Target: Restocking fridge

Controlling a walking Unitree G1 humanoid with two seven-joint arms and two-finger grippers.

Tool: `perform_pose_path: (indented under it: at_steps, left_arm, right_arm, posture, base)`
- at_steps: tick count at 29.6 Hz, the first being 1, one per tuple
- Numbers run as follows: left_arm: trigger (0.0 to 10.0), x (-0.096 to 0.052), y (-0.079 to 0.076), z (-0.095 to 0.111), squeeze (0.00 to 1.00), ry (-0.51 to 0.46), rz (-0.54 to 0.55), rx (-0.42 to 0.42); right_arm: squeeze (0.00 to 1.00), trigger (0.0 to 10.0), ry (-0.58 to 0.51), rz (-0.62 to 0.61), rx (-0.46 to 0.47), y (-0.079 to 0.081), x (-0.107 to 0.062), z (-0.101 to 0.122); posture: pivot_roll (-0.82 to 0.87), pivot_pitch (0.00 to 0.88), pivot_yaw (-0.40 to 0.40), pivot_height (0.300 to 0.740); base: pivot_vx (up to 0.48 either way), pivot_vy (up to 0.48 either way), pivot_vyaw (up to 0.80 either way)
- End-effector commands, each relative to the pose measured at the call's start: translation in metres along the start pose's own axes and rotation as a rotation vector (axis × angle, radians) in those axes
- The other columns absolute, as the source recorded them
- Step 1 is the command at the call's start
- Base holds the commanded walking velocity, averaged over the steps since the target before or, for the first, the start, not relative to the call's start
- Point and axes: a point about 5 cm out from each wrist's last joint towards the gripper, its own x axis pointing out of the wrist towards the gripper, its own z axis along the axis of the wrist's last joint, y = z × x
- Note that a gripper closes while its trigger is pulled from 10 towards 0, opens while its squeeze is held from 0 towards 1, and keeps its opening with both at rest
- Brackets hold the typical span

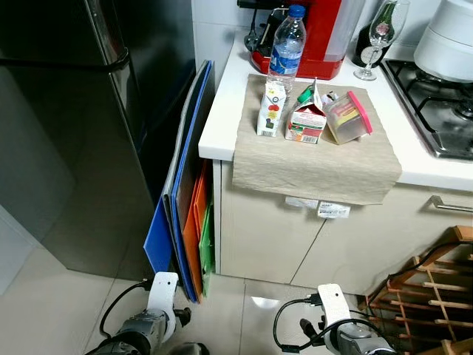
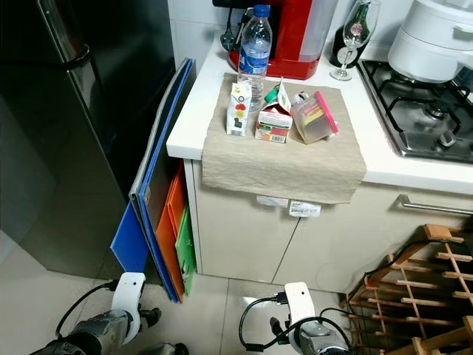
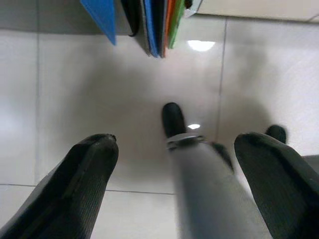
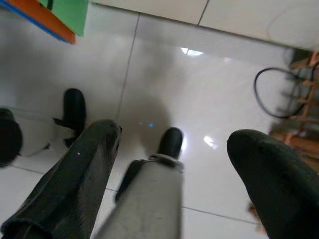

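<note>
Even, bright indoor light falls from above on the white counter, and both eye views are sharp. The dark fridge at left reflects little and stays dim. The glossy floor tiles carry small white glare spots and soft grey shadows. In both wrist views the near black fingers are large and blurred, out of focus, and the floor beyond is soft.

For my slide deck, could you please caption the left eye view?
Water bottle, two cartons and a pink-lidded container wait on a cloth-covered counter beside the closed fridge.
</note>
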Motion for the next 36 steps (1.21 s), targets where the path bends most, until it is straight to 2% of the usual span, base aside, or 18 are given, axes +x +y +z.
perform_pose_path:
  at_steps: [1, 9, 12, 14, 20, 23, 29, 32, 33, 34, 36]
  left_arm:
    - [10.0, -0.001, 0.002, 0.008, 0.0, -0.012, -0.006, 0.048]
    - [10.0, -0.001, 0.004, 0.009, 0.0, -0.022, -0.014, 0.029]
    - [10.0, -0.001, 0.01, 0.002, 0.0, -0.018, -0.011, -0.036]
    - [10.0, -0.002, 0.013, -0.001, 0.0, -0.014, -0.004, -0.045]
    - [10.0, -0.002, 0.017, -0.004, 0.0, -0.01, -0.01, -0.02]
    - [10.0, -0.002, 0.012, -0.002, 0.0, -0.015, -0.018, 0.016]
    - [10.0, 0.0, 0.001, 0.001, 0.0, -0.02, -0.028, 0.02]
    - [10.0, 0.001, -0.009, 0.004, 0.0, -0.024, -0.037, 0.021]
    - [10.0, 0.002, -0.02, 0.007, 0.0, -0.029, -0.047, 0.022]
    - [10.0, 0.002, -0.02, 0.007, 0.0, -0.029, -0.047, 0.022]
    - [10.0, 0.002, -0.03, 0.01, 0.0, -0.033, -0.056, 0.021]
  right_arm:
    - [0.0, 10.0, 0.002, -0.006, 0.027, 0.001, 0.0, -0.001]
    - [0.0, 10.0, 0.008, -0.01, 0.028, 0.003, 0.001, -0.002]
    - [0.0, 10.0, 0.008, -0.013, 0.014, 0.003, 0.001, -0.002]
    - [0.0, 10.0, 0.008, -0.012, 0.01, 0.003, 0.001, -0.002]
    - [0.0, 10.0, 0.007, -0.012, 0.003, 0.002, 0.0, -0.001]
    - [0.0, 10.0, 0.003, -0.01, 0.015, 0.002, 0.0, 0.0]
    - [0.0, 10.0, 0.002, -0.009, 0.025, 0.0, 0.0, 0.0]
    - [0.0, 10.0, 0.002, -0.01, 0.027, -0.001, 0.0, 0.001]
    - [0.0, 10.0, 0.005, -0.007, 0.023, -0.002, 0.0, 0.001]
    - [0.0, 10.0, 0.005, -0.007, 0.023, -0.002, 0.0, 0.001]
    - [0.0, 10.0, 0.003, -0.009, 0.012, -0.003, 0.0, 0.001]
  posture:
    - [-0.05, 0.0, 0.059, 0.74]
    - [-0.06, 0.0, 0.047, 0.74]
    - [-0.06, 0.0, 0.047, 0.74]
    - [-0.06, 0.0, 0.024, 0.74]
    - [-0.05, 0.0, 0.017, 0.74]
    - [-0.05, 0.0, 0.019, 0.74]
    - [-0.05, 0.0, 0.021, 0.74]
    - [-0.05, 0.0, 0.02, 0.74]
    - [-0.05, 0.0, 0.018, 0.74]
    - [-0.05, 0.0, 0.018, 0.74]
    - [-0.05, 0.0, 0.016, 0.74]
  base:
    - [0.0, 0.0, 0.0]
    - [0.0, 0.0, 0.0]
    - [0.0, 0.0, 0.0]
    - [0.0, 0.0, 0.0]
    - [0.0, 0.0, 0.0]
    - [0.0, 0.0, 0.0]
    - [0.0, 0.0, 0.0]
    - [0.0, 0.0, 0.0]
    - [0.0, 0.0, -0.61]
    - [0.0, 0.0, -0.61]
    - [0.0, 0.0, -0.64]
